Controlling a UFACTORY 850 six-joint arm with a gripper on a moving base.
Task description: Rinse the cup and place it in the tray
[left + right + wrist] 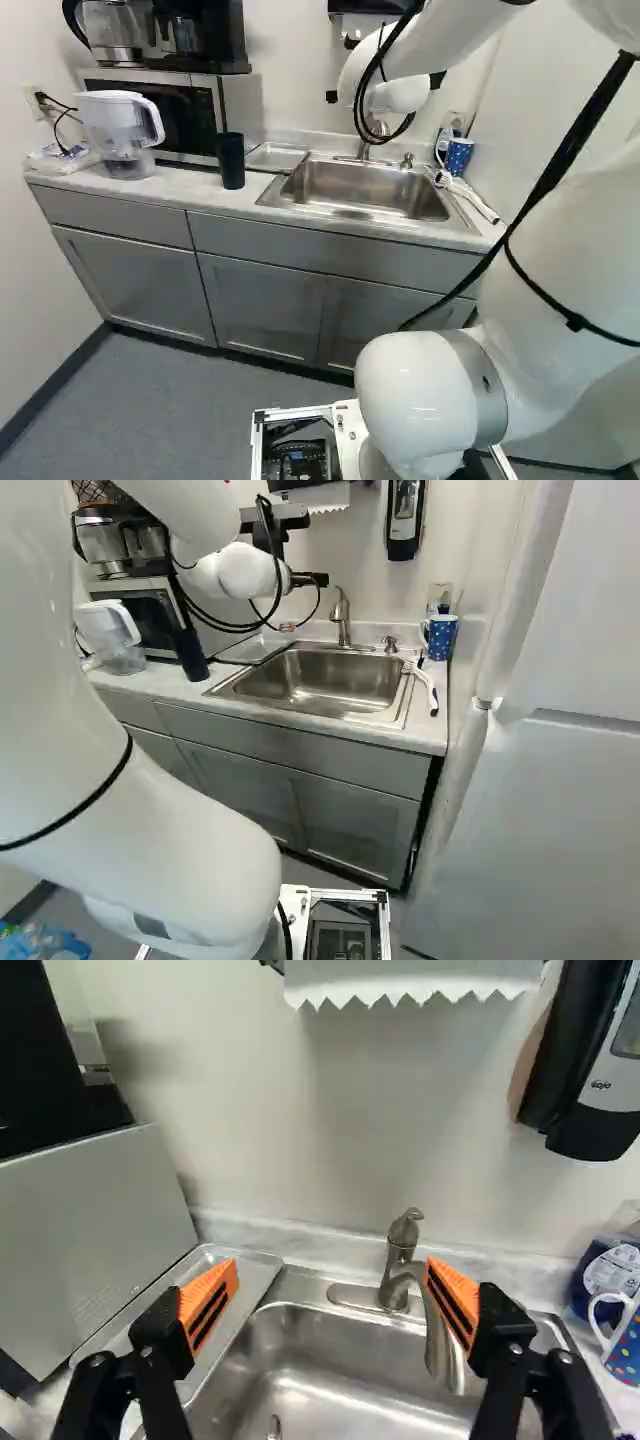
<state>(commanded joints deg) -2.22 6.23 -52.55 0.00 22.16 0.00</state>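
While the hand stands wide and empty, the dark cup and spotted mug sit outside the tray; rinsing and placing apparently await.

Counter bears microwave, pitcher, cup, mug, apparently tray.

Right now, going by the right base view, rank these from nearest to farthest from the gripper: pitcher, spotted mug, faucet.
From the gripper:
1. Faucet, at the back of the sink.
2. Spotted mug, right of the faucet.
3. Pitcher, at the view's left.
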